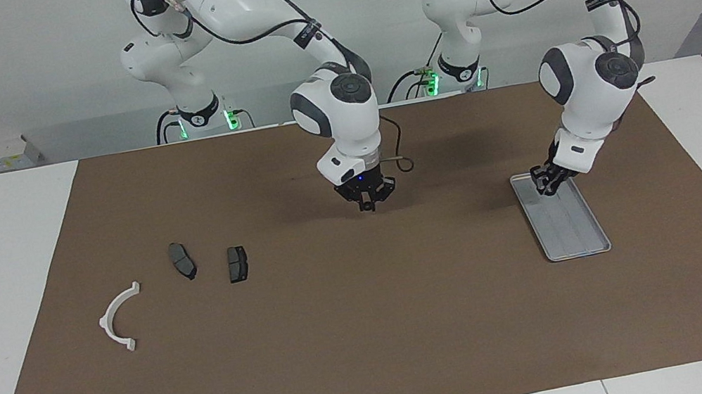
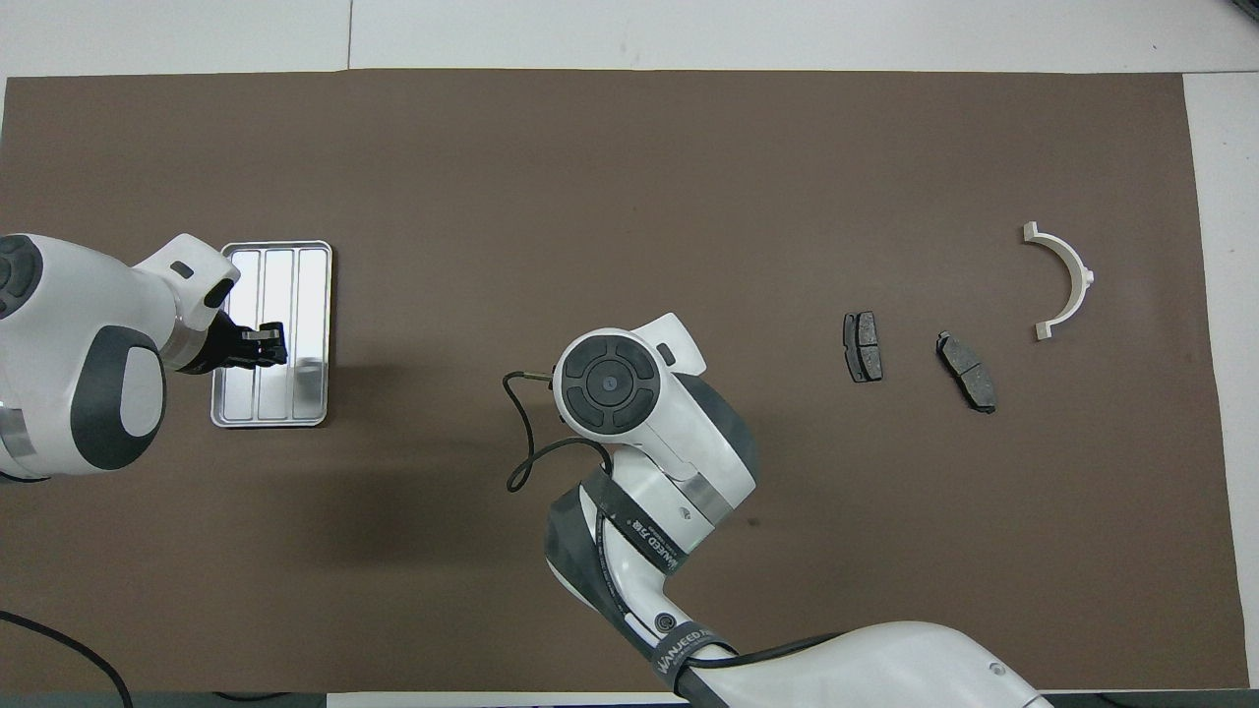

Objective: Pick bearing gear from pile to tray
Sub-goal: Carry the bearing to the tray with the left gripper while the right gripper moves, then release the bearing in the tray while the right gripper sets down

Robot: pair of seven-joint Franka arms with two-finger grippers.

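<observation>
Left end effector is hanging low over the tray, above the end of it that lies nearer to the robots (whether it is gripping anything, or how wide it stands, I cannot tell). No bearing gear is showing up as a separate piece anywhere, neither in the tray nor out among the parts.

So the relation that is counting right now, by my reading: the tray is lying directly beneath that left end effector, its long axis running from nearer the robots to farther from them, ribbed floor bare where it is showing. If a small part is being carried, the way to go is straight down, with no sideways travel called for.

Moving outward, the tray is sitting on the brown mat toward the left arm's end of the surface. Right end effector is hovering partly open, most likely holding something, over bare mat in the middle, between the tray and the pile (in the overhead view its own arm is covering it).

The pile itself is lying well apart from the tray, toward the right arm's end: two brake pads side by side but not touching, each with its long axis running roughly away from the robots, and the white arc lying farther from the robots than the pads and closer to the mat's edge. The right arm is plainly the nearer one for any further pick there, and the left arm for the tray.
</observation>
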